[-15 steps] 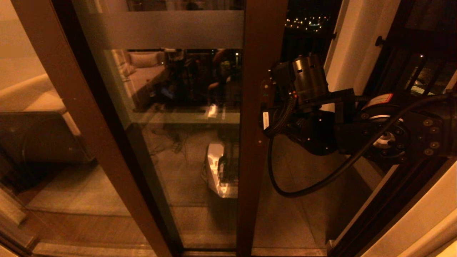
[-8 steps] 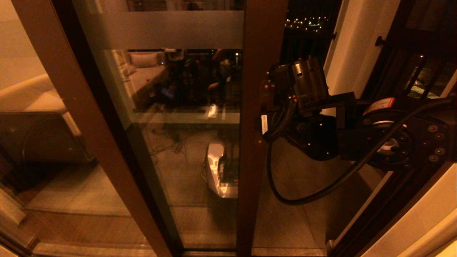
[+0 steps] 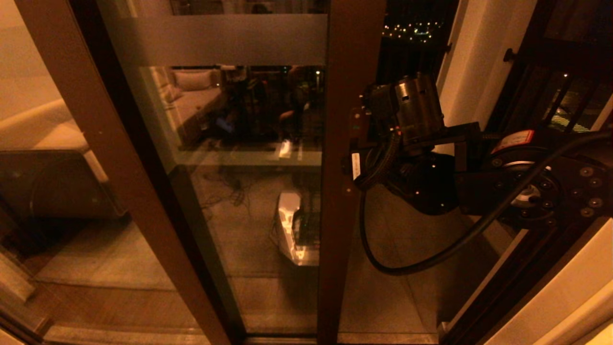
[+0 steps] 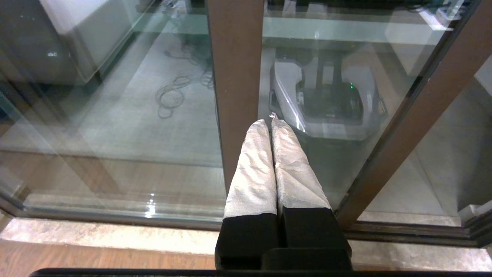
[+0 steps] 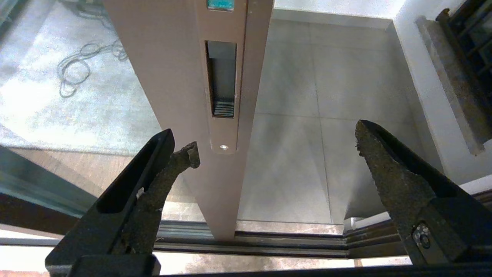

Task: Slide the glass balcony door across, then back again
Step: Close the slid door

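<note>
Two brown-framed glass panels fill most of the head view — the glass balcony door (image 3: 230, 158), with its wide frosted band (image 3: 225, 39) near the top edge, and a fixed panel (image 3: 57, 167) overlapping it on the robot's left. The door stands partly slid across: its upright stile (image 3: 347, 201) runs down the middle of the view, and to the right of that edge the opening shows bare balcony tiles (image 3: 402, 292) and a white wall (image 3: 471, 62). In the glass, a sofa (image 3: 191, 96) and the robot's pale base (image 3: 294, 230) show as reflections. The right arm (image 3: 503, 177) reaches in from the right side, its wrist against the stile's right edge at mid-height, a black cable (image 3: 431, 254) looping beneath it. From the right wrist view, the right gripper (image 5: 276, 138) is spread wide, its fingers (image 5: 180, 157) straddling the stile's narrow edge face, one on the glass side, the other out over the tiles; whether either pad touches the frame cannot be told. The slim recessed handle (image 5: 222, 82) lies in that edge face just beyond the fingertips. The left gripper (image 4: 271, 123) sits low in front of the door near the bottom track (image 4: 115, 215), its two white-wrapped fingers (image 4: 253, 165) pressed together and holding nothing, the tips close to a brown frame post (image 4: 236, 77).
</note>
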`<state>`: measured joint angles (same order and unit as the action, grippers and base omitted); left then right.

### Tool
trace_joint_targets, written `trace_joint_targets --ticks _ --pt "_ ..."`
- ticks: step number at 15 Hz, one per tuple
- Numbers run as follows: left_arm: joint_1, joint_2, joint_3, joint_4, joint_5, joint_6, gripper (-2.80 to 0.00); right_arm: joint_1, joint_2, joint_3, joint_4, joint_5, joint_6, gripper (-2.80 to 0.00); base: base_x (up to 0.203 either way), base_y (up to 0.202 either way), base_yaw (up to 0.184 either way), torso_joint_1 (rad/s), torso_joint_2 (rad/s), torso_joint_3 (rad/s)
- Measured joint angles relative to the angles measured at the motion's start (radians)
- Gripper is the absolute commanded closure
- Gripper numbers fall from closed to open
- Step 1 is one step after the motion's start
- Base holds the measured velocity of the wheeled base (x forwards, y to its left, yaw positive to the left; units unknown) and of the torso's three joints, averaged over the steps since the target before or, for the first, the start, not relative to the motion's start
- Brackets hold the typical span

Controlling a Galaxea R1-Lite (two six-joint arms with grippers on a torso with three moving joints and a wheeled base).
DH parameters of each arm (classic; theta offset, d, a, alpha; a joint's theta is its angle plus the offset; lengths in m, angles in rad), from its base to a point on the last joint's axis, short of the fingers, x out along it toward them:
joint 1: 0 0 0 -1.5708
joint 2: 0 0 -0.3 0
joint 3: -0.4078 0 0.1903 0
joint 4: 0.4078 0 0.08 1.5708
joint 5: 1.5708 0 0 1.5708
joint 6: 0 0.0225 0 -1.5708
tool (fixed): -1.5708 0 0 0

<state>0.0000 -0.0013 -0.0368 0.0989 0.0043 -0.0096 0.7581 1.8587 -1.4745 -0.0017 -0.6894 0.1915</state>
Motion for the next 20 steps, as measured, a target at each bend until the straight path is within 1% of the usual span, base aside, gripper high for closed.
trace_joint_targets --ticks 6,17,20 --pt "0.0 0.0 0.0 0.0 0.0 0.0 0.0 -0.002 0.029 -0.002 -0.029 0.0 -0.006 -2.8 0.0 0.0 0.0 0.0 0.0 0.0" --pt "0.0 0.0 0.0 0.0 0.0 0.0 0.0 -0.079 0.063 -0.023 -0.03 0.0 -0.031 -2.8 0.0 0.0 0.0 0.0 0.0 0.0" --pt "0.0 0.0 0.0 0.0 0.0 0.001 0.0 -0.089 0.071 -0.026 -0.069 0.0 -0.04 -2.8 0.0 0.0 0.0 0.0 0.0 0.0"
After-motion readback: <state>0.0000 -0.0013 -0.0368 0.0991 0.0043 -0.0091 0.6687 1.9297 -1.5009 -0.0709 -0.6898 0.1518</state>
